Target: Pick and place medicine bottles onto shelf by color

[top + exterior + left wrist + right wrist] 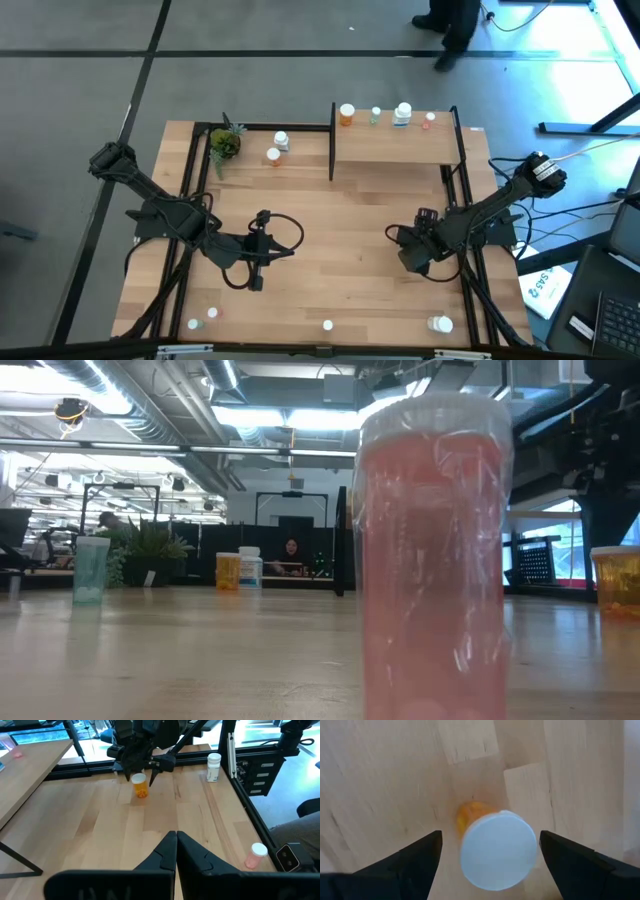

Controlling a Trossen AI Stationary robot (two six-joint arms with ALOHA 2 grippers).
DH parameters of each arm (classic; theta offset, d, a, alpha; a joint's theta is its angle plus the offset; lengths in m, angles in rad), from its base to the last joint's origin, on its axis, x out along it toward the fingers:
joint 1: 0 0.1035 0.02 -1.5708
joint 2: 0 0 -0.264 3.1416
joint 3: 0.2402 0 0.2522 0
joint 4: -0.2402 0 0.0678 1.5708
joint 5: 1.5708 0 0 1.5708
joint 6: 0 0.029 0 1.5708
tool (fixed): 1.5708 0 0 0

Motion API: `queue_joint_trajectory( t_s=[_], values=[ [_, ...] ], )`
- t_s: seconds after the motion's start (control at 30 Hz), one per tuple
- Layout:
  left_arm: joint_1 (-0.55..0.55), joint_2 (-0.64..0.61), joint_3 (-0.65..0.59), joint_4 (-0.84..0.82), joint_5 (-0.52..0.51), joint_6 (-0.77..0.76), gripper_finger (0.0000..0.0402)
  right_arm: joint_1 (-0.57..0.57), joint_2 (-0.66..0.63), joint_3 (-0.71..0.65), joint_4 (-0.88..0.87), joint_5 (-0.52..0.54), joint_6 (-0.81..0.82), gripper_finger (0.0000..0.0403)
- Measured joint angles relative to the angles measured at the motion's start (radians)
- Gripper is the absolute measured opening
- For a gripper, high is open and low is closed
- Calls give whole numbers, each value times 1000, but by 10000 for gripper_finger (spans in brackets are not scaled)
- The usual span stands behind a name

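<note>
The right hand [487, 852] hangs right over an orange bottle [492, 845] that stands upright on the bench [330, 225], its two fingers spread wide with one on each side of the white cap and neither touching it. From the left arm's camera the same orange bottle [140, 785] shows standing just under the right hand [142, 770], well out from the shelf. From above, the right hand [412, 255] sits in front of the shelf [395, 145], toward its right end.

The left hand [256, 283] is held high over the bench, well to the left of the shelf and nearer the front edge; its fingers [192, 855] are pressed together with nothing between them.

On the shelf stand four bottles along the back edge: an orange one [346, 114], a small green one [376, 115], a white one [402, 113] and a pinkish one [430, 119]. Left of the shelf, beside a small potted plant [225, 143], stand a white bottle [281, 140] and another orange bottle [272, 155].

Far from the shelf, along the front edge of the bench, are a green bottle [195, 324] with a pink one [212, 313] next to it, a pink bottle [327, 325] in the middle, and a white bottle [440, 323] to the right. The table-level camera is filled by that middle pink bottle [432, 560].
</note>
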State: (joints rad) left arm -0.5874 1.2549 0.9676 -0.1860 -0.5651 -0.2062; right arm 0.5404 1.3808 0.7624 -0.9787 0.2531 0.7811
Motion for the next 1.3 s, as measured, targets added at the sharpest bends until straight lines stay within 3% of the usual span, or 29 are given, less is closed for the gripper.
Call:
queue_joint_trajectory(
  t_s=[0.63, 1.3],
  values=[
    [0, 0, 0, 0, 0, 0, 0, 0, 0, 0, -1, 0, 23, 336],
    [0, 0, 0, 0, 0, 0, 0, 0, 0, 0, 34, -2, 23, 267]
  ],
)
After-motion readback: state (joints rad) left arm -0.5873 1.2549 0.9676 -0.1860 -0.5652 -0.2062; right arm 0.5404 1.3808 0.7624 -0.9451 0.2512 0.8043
